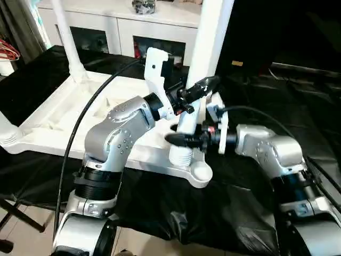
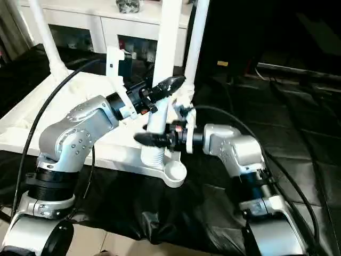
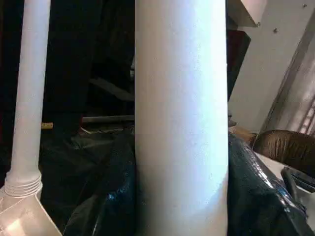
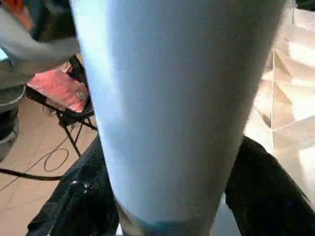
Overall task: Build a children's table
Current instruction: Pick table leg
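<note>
- Nearest the camera, both silver forearms reach forward over a surface draped in crinkled black plastic sheeting.
- The white tabletop lies upside down on that sheeting, ribbed underside up, with one round corner socket jutting out at the near corner, toward the right arm.
- Just beside that socket, a white tapered leg stands upright with its ribbed base seated on the tabletop's near edge.
- The right claw sits low on this leg, just above the ribbed base; one black finger lies across the front of the tube. Whether it is pressing on the tube or merely around it I cannot tell.
- The left claw is higher on the same leg, its black fingers either side of the tube and closed against it, so it is grasping the leg.
- In the left wrist view the leg rises close and broad, with a second leg standing in its socket on the far side.
- In the right wrist view the same leg looms close, with the ribbed underside of the tabletop beside it.
- Farther back, another leg stands upright in the far left corner of the tabletop.
- A black cable arcs over the left arm.
- Behind the surface stands a white cabinet with glass doors.
</note>
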`<state>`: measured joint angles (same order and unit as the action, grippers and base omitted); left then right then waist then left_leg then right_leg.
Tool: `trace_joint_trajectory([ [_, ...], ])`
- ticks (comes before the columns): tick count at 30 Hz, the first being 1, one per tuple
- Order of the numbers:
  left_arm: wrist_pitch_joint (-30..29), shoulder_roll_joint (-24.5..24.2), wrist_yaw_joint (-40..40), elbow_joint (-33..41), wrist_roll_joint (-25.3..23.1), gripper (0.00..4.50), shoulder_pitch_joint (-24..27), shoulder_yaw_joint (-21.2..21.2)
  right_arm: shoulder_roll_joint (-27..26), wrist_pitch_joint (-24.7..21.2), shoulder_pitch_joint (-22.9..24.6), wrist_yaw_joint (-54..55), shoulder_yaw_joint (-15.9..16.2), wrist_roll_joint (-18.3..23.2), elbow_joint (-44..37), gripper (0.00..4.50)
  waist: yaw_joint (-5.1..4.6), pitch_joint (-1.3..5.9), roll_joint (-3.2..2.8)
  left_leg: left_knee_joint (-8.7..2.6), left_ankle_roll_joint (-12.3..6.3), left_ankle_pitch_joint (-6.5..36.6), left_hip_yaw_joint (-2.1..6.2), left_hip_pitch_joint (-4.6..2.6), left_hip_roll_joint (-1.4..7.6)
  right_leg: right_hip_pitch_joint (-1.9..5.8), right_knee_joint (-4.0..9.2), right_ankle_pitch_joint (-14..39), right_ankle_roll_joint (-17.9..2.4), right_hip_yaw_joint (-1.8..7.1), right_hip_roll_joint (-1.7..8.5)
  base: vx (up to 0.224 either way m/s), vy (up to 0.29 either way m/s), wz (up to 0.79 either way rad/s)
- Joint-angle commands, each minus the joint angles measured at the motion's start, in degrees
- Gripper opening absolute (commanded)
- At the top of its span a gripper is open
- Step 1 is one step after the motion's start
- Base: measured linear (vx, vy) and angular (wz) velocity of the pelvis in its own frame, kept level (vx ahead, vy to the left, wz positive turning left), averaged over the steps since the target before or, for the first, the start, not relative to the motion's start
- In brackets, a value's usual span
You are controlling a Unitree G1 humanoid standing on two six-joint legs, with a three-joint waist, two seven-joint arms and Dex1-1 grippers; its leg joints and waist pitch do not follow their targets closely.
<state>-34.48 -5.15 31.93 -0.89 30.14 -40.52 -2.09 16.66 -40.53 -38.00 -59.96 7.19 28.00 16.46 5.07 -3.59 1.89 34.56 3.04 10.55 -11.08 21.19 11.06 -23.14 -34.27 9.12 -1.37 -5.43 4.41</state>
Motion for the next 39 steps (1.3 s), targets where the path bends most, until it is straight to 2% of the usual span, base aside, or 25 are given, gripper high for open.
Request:
trace_joint_trajectory([
  [1,0.9,0.0,0.6,0.9,0.1,1.84,0.0,-0.4,0.4,-0.4,-0.8,0.1,-0.8,0.7,0.2,2.98,0.01,4.63,0.51,-3.4,-1.19,5.4,0.99,-0.7,2.34,3.32,3.43,13.1,-9.1,3.16,4.12,0.0,0.0,0.0],
  [10,0.8,-0.1,1.0,1.0,0.2,1.84,0.0,-0.3,0.9,-0.6,-0.8,-0.6,-0.5,0.3,0.2,2.98,0.03,4.56,0.55,-3.42,-0.97,6.0,1.0,-0.69,2.35,3.34,3.63,14.6,-8.7,3.15,4.2,0.0,0.0,0.0],
  [11,0.8,-0.1,1.1,1.1,0.2,1.84,0.0,-0.2,0.8,-0.6,-0.7,-0.6,-0.5,0.2,0.2,2.7,0.03,4.57,0.55,-3.44,-0.98,6.0,1.02,-0.68,2.35,3.33,3.6,14.5,-8.7,3.14,4.16,0.0,0.0,0.0],
  [15,0.6,-0.2,1.5,1.1,0.3,1.84,-0.1,-0.3,0.9,-0.8,-0.7,-0.9,-0.2,0.4,0.4,2.58,-0.01,4.61,0.54,-3.42,-1.08,5.7,1.02,-0.7,2.39,3.33,3.5,13.6,-9.0,3.13,4.12,0.0,0.0,0.0],
  [16,0.6,-0.2,1.5,1.1,0.3,1.84,-0.1,-0.3,0.9,-0.8,-0.7,-0.9,-0.2,0.3,0.4,2.32,0.0,4.64,0.59,-3.38,-1.14,5.7,0.99,-0.68,2.33,3.38,3.49,13.5,-9.0,3.15,4.14,0.0,0.0,0.0],
  [21,0.7,-0.3,1.4,0.8,0.1,1.84,-0.3,-0.2,0.9,-0.5,-0.7,-0.5,0.1,-0.4,0.7,1.96,0.02,4.6,0.5,-3.4,-1.05,5.8,0.99,-0.69,2.33,3.36,3.52,13.5,-9.1,3.13,4.14,0.0,0.0,0.0],
  [25,2.3,-0.6,0.5,-0.1,-2.0,1.84,-0.6,-0.7,0.7,-0.6,-0.6,-0.2,0.0,-0.3,0.6,1.96,0.03,4.62,0.5,-3.41,-0.98,6.0,1.04,-0.69,2.34,3.37,3.59,14.2,-8.7,3.14,4.15,0.0,0.0,0.0],
  [26,1.7,-0.5,0.8,-0.1,-1.3,2.19,-0.6,-0.4,0.6,-0.6,-0.5,-0.1,0.0,-0.4,0.5,1.92,0.01,4.61,0.5,-3.43,-0.95,6.0,1.04,-0.69,2.36,3.36,3.56,14.1,-8.7,3.14,4.14,0.0,0.0,0.0],
  [27,1.2,0.0,0.8,-0.1,-0.2,2.54,-0.7,0.3,0.4,-0.5,-0.5,0.4,-0.2,-0.5,0.5,1.92,0.03,4.61,0.35,-3.42,-0.9,5.9,1.05,-0.7,2.35,3.35,3.51,14.0,-8.8,3.14,4.16,0.0,0.0,0.0],
  [29,1.3,0.4,1.0,0.1,0.8,2.54,-0.8,1.1,0.0,-0.3,-0.5,1.4,-0.7,-0.6,0.7,1.92,-0.03,4.6,0.42,-3.41,-0.87,5.8,1.03,-0.66,2.32,3.34,3.54,13.6,-9.0,3.14,4.14,0.0,0.0,0.0],
  [32,5.6,1.5,1.1,-0.4,0.3,2.83,-0.9,2.1,-1.1,1.3,-0.3,2.8,-2.1,-0.3,0.8,1.91,-0.01,4.57,0.45,-3.42,-0.9,6.2,1.01,-0.63,2.29,3.32,3.78,14.2,-8.8,3.16,4.2,0.0,0.0,0.0],
  [34,8.2,3.3,-0.1,-0.5,2.0,2.87,-1.0,4.8,-2.3,3.0,0.1,4.9,-3.8,0.2,0.8,1.91,-0.03,4.66,0.36,-3.44,-0.63,6.0,1.05,-0.63,2.37,3.39,3.61,13.3,-9.3,3.16,4.24,0.0,0.0,0.0],
  [36,9.4,3.7,0.1,-0.8,2.7,2.87,-1.1,5.8,-3.1,3.6,0.2,6.9,-4.9,0.3,1.0,1.9,-0.04,4.64,0.43,-3.44,-0.54,6.2,0.99,-0.73,2.32,3.32,3.61,13.3,-9.3,3.15,4.2,0.0,0.0,0.0],
  [37,9.8,3.8,0.3,-0.9,2.9,2.87,-1.1,6.1,-3.3,3.8,0.2,7.4,-5.2,0.3,1.0,1.9,-0.03,4.64,0.13,-3.46,-0.51,6.3,1.04,-0.72,2.28,3.31,3.55,13.4,-9.3,3.14,4.18,0.0,0.0,0.0],
  [38,10.8,2.7,1.8,-1.4,2.5,2.87,-0.7,6.1,-4.4,4.9,0.5,10.1,-6.7,0.4,1.3,1.9,-0.11,4.68,0.26,-3.48,-0.49,6.4,1.04,-0.75,2.31,3.33,3.55,13.2,-9.2,3.11,4.09,0.0,0.0,0.0],
  [39,10.8,1.5,3.3,-1.7,1.9,2.87,-0.2,5.8,-5.0,5.6,0.9,11.7,-7.7,0.4,1.4,1.9,-0.17,4.63,0.03,-3.56,-0.36,6.5,1.03,-0.81,2.28,3.14,3.66,13.7,-8.8,3.15,4.09,0.0,0.0,0.0],
])
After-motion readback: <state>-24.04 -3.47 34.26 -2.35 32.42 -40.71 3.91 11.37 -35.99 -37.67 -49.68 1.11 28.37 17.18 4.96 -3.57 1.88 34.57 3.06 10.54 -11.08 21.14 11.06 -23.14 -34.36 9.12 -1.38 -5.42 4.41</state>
